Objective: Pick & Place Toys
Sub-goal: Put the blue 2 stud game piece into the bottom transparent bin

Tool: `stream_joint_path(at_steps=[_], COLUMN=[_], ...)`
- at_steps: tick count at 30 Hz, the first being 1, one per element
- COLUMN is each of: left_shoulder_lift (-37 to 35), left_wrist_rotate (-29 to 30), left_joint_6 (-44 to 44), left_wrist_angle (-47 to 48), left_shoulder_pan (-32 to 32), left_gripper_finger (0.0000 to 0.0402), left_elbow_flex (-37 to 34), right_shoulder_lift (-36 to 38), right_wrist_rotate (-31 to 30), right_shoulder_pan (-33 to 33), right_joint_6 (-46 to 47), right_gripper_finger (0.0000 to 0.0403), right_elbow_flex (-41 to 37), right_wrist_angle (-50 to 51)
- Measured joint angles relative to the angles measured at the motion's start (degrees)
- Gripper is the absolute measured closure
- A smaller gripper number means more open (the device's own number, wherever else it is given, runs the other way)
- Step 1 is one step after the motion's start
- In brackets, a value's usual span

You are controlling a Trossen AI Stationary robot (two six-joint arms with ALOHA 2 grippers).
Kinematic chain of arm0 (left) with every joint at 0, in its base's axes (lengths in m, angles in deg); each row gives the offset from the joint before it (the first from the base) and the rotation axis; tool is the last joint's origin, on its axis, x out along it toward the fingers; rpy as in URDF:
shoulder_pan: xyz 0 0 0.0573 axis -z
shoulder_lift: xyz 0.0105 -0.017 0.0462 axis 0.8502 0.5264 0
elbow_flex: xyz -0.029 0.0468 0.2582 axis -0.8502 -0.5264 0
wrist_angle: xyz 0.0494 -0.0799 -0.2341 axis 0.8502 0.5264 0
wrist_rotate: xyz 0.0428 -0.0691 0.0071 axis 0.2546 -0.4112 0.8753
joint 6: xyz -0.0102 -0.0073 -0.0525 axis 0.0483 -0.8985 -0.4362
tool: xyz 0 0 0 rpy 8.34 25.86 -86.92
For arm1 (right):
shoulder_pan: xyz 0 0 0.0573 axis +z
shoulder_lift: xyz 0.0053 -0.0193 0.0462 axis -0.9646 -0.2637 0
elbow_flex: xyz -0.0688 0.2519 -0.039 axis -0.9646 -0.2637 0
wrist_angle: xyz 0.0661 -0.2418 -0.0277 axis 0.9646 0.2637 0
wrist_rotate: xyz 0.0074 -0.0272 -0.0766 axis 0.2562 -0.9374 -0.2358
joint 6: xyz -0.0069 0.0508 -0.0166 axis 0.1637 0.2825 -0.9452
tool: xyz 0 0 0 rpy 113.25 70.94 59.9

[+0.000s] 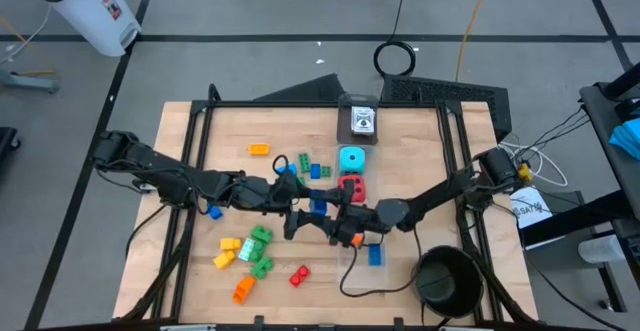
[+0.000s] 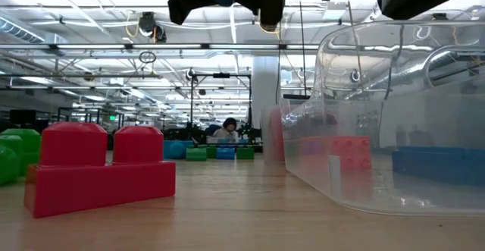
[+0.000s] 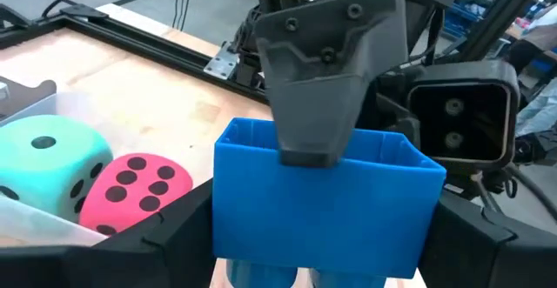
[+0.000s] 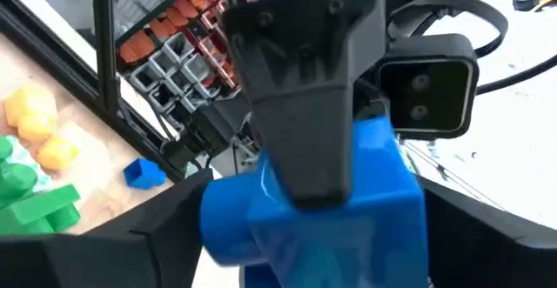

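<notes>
Here both claws, left claw [image 1: 308, 205] and right claw [image 1: 330, 208], pinch one hollow blue brick [image 3: 326, 201].

Even, bright overhead light fills the scene; ceiling strip lights [image 2: 91, 48] glare in the low view. Shadows on the desk [image 1: 230, 131] are soft. The red brick [image 2: 98, 167] looms blurred, and the clear box [image 2: 394, 114] carries reflections. The right wrist view is smeared.

Overhead straight down on bench [image 1: 300, 121]; level at bench height by red brick [image 2: 98, 171]; both wrists close, sharing blue brick [image 3: 326, 201].
</notes>
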Motion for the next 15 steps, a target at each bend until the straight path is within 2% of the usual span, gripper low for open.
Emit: stream_joint_path(at_steps=[4,9,13,15], left_shoulder_lift=[0.0,0.07,0.06,-0.88], left_wrist_rotate=[0.21,0.22,-0.13,-0.37], left_joint_6=[-1.97,-2.5,-2.39,-2.31], left_wrist_angle=[-0.09,-0.53,-0.68,-1.02], left_shoulder_pan=[-0.07,-0.07,-0.2,-0.59], left_gripper_finger=[0.0103,0.0102,0.0025,0.003], left_elbow_flex=[0.0,0.0,-0.09,-0.18], right_shoulder_lift=[0.04,0.07,0.13,0.2], right_wrist_rotate=[-1.79,-4.26,-6.31,-6.57], right_shoulder_pan=[0.35,0.99,1.57,1.68], right_joint_6=[-0.29,-0.11,7.44,11.94], right_gripper_finger=[0.0141,0.0142,0.0143,0.0144], right_elbow_flex=[0.0,0.03,0.04,0.06], right_wrist_angle=[0.02,0.66,1.59,3.21])
